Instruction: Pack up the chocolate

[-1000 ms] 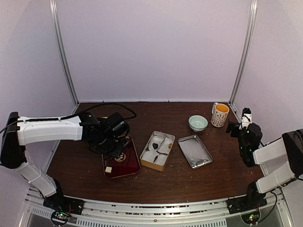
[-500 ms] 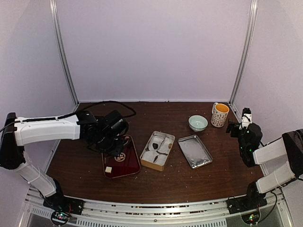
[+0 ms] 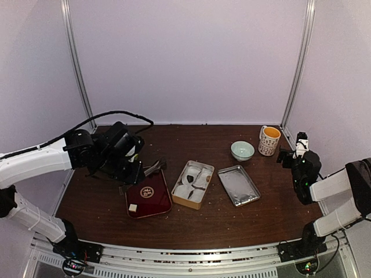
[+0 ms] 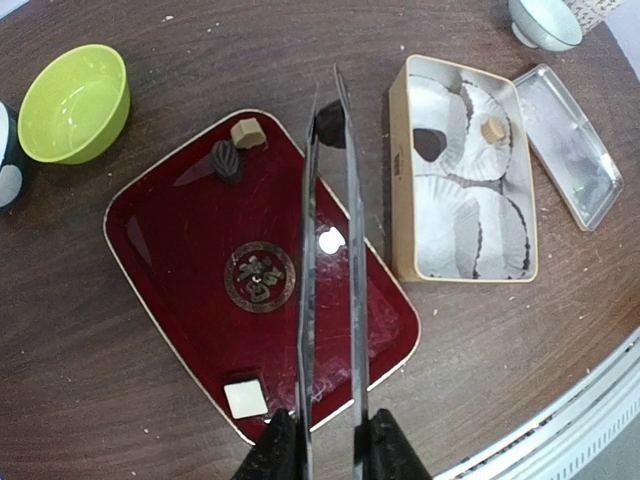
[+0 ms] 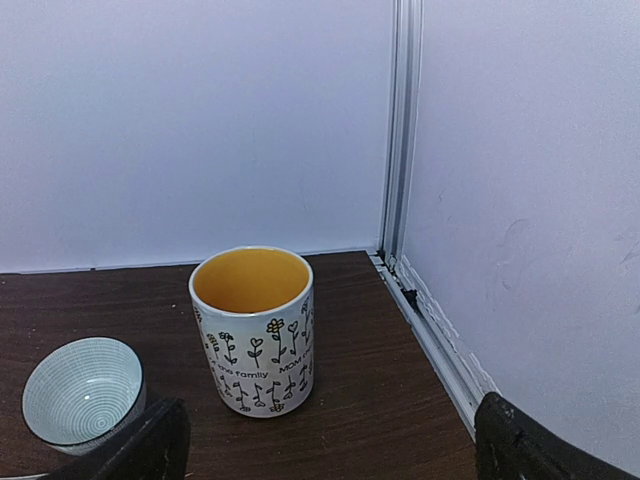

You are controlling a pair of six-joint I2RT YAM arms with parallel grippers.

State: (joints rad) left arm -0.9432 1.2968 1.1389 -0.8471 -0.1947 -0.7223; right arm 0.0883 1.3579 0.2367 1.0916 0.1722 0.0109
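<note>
chocolate (image 4: 328, 122) pinched, apparently, in narrowed left gripper (image 4: 330, 102); second chocolate (image 4: 430, 146) seated in the box (image 4: 399, 205); right gripper (image 5: 325, 442) spread wide; mug (image 5: 253, 330) lettered "family".

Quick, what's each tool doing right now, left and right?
Left tool: closed on a dark chocolate piece at its tips.
Right tool: open, holding nothing.
</note>
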